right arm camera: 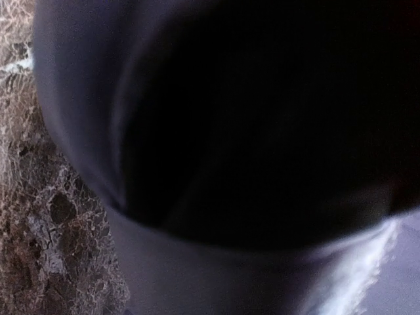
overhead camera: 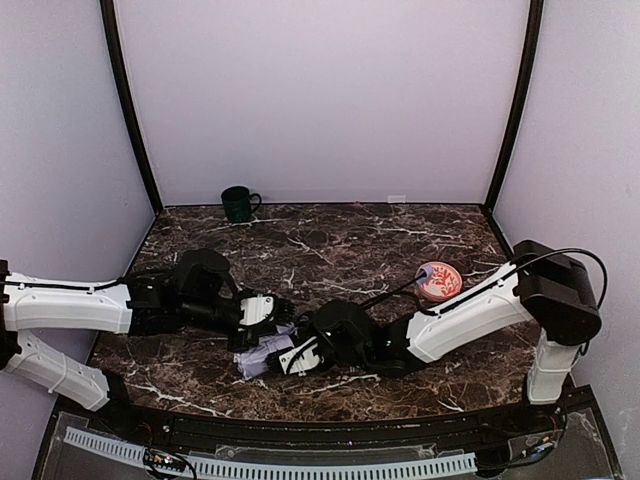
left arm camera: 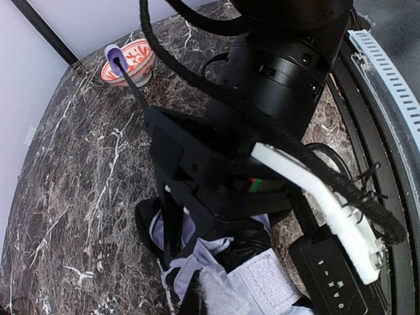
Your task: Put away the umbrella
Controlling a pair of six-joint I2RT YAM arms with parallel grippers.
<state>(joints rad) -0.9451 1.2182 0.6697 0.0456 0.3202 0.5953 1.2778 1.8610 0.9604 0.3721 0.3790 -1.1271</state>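
Your dark marble bench [overhead camera: 400, 235] fills the overhead view. The left arm [overhead camera: 70, 305] reaches in low from the left and the right arm [overhead camera: 470, 315] from the right, and they meet near the middle of the near half.

The umbrella [overhead camera: 258, 358] lies there as a crumpled pale lavender bundle with black lining. The left pincer [overhead camera: 262, 310] is just on its far side and the right pincer [overhead camera: 295, 355] is against its right end.

Your left pincer is fully closed. Neither view shows whether it has fabric pinched. You cannot tell how wide the right pincer stands: from above its fingers are lost among the folds, and its wrist camera is blocked by a dark blurred surface, with only a strip of marble on the left.

The left wrist camera gives you what the overhead view barely resolves:
- The lavender fabric [left arm camera: 216, 252] sits under the black body of the right arm.
- A white hook-and-loop strap [left arm camera: 266, 282] lies on the fabric.
- The thin black shaft [left arm camera: 134, 88] runs out from the bundle towards the far right.
- The shaft ends in the small lavender handle [left arm camera: 113, 51], right at the red-patterned bowl [left arm camera: 134, 65].

The overhead view shows the bowl [overhead camera: 445, 285] beside the right arm and the dark green mug [overhead camera: 238, 204] at the far edge, well apart from everything else.
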